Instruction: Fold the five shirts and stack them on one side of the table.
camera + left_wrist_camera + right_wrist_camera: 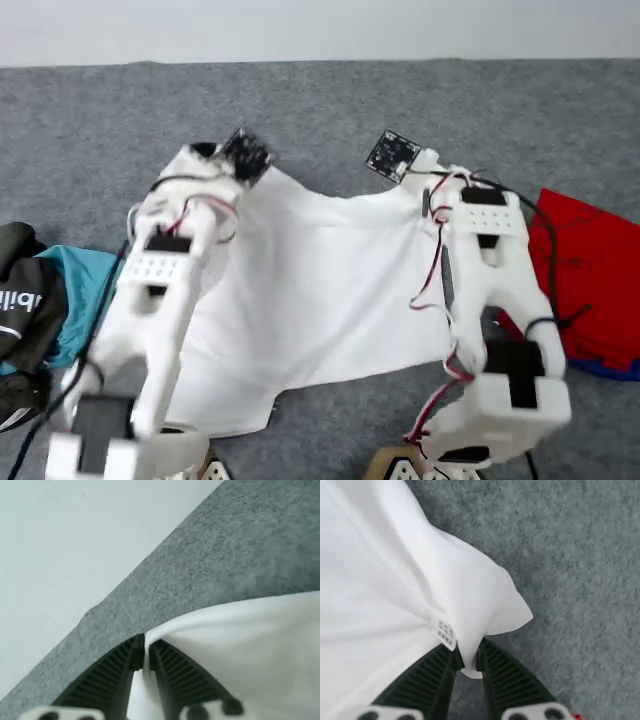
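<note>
My left gripper (145,649) and right gripper (468,656) each pinch the smooth white shirt's (330,290) upper edge, mid-frame on a fuzzy grey mat (320,110).

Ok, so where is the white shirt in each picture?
High view: the white shirt lies spread out in the middle, between the two arms.
Left wrist view: the white shirt has an edge pinched in the left gripper.
Right wrist view: the white shirt has a corner, near its label, pinched in the right gripper.
Shared landmark: the grey table cover under the shirt.
</note>
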Robot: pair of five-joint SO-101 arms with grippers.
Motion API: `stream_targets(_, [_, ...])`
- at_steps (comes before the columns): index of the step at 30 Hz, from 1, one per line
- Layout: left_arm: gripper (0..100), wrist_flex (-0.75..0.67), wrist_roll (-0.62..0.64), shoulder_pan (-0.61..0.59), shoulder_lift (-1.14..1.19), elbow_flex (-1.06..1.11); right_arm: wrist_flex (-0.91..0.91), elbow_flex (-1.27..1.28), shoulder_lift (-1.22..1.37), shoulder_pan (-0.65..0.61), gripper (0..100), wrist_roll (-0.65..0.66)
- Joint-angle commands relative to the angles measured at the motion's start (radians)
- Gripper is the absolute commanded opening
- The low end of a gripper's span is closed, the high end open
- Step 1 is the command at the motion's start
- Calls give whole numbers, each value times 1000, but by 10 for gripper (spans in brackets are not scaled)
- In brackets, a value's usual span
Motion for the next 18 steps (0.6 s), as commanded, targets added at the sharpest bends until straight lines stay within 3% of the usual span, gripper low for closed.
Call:
stream_targets(1, [5, -21, -9, 3, 146, -209, 8, -153, 74, 16, 13, -12])
stream_targets(7, [5, 94, -9, 5, 318, -369, 16, -330, 292, 10, 26, -14])
stream_targets(11, [5, 126, -9, 5, 358, -383, 147, -480, 390, 10, 105, -75])
stream_targets(18, [5, 127, -9, 12, 359, -383, 343, -732, 444, -16, 111, -126])
